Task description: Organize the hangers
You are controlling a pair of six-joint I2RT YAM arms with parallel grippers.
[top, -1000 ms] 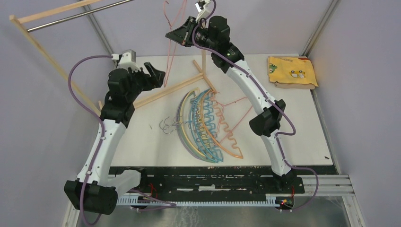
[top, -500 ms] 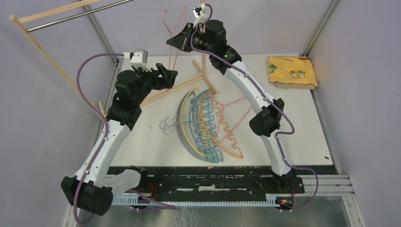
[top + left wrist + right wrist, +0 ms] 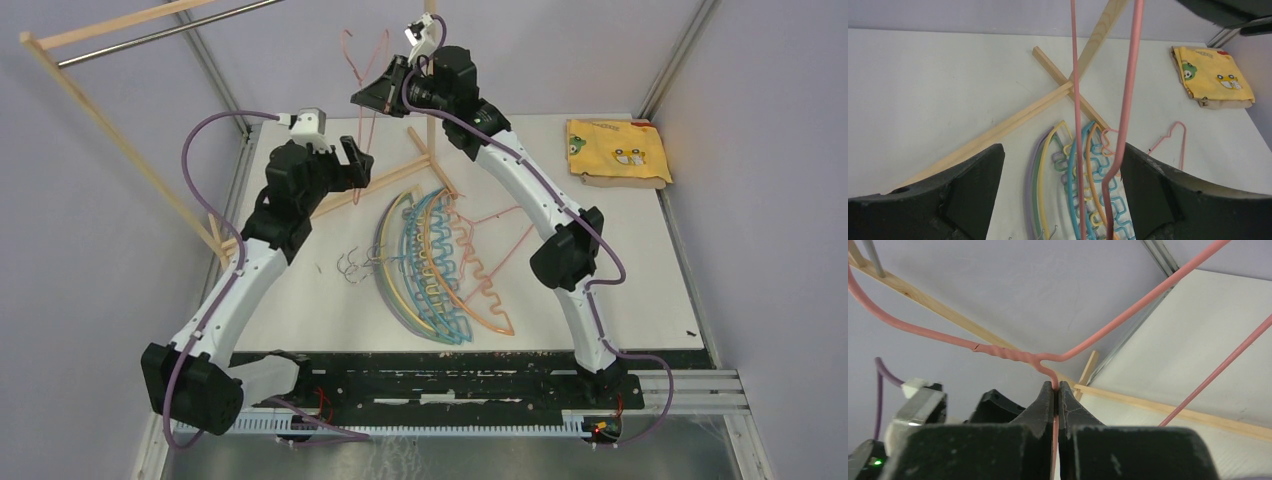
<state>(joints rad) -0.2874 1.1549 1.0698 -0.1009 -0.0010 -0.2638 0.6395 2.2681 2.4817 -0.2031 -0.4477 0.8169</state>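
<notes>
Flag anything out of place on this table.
The pastel hangers lie heaped on the table, hooks bunched together, not hung. One pink wire hanger lies askew at the heap's right edge. A second pink hanger dangles from the shut right gripper.

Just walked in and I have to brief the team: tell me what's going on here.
The right gripper is shut on a pink hanger just below its twisted neck, holding it in the air over the far side of the table. The left gripper is open, jaws on either side of that hanger's dangling wires. The other hangers lie piled on the table.
</notes>
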